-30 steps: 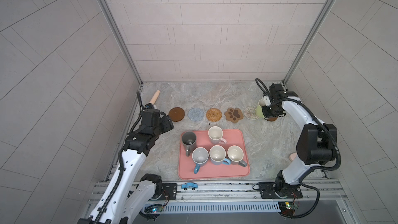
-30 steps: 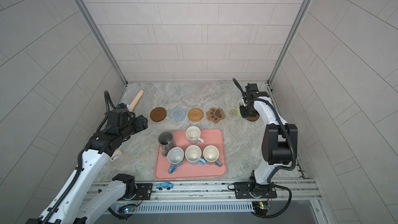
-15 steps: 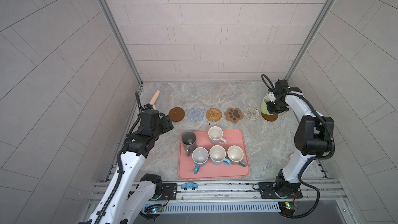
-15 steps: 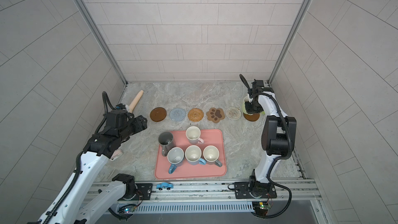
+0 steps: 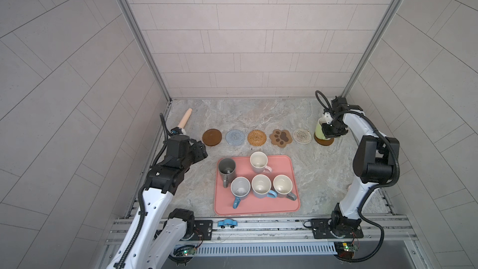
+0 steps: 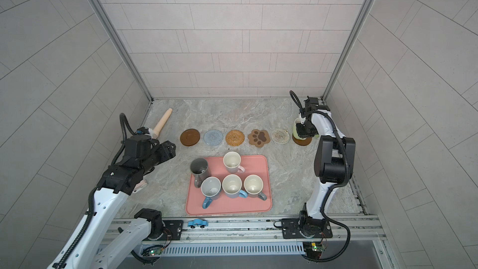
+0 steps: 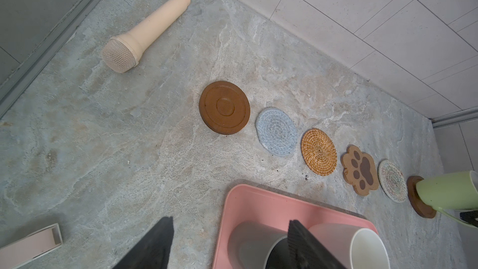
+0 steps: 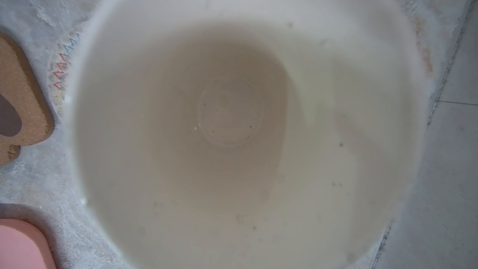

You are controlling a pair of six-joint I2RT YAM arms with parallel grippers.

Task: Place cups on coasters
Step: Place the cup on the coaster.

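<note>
A green cup [image 5: 320, 131] [image 6: 295, 132] [image 7: 447, 192] sits with its base on the right-hand brown wooden coaster [image 5: 323, 142] [image 7: 416, 200]. My right gripper [image 5: 331, 131] [image 6: 305, 130] is shut on it at the handle side. The right wrist view shows mostly the cup's pale inside [image 8: 232, 115]. Other coasters lie bare in a row: brown disc [image 5: 212, 137], grey-blue [image 5: 235, 137], rattan [image 5: 256, 137], paw [image 5: 280, 138], cream [image 5: 301, 135]. Several cups stand on the pink tray [image 5: 258, 208], the dark grey one [image 5: 226, 168] nearest my left gripper [image 5: 203, 151] [image 7: 230, 221], which hangs open and empty.
A beige toy microphone [image 5: 185, 121] [image 7: 147, 32] lies at the back left by the wall. A pinkish flat object [image 7: 31, 244] lies under my left arm. A small blue toy car [image 5: 227, 223] sits on the front rail. Tiled walls close both sides and the back.
My right gripper has carried the green cup a little to the right, away from the cream coaster and onto the brown disc. The left arm has hardly moved.
</note>
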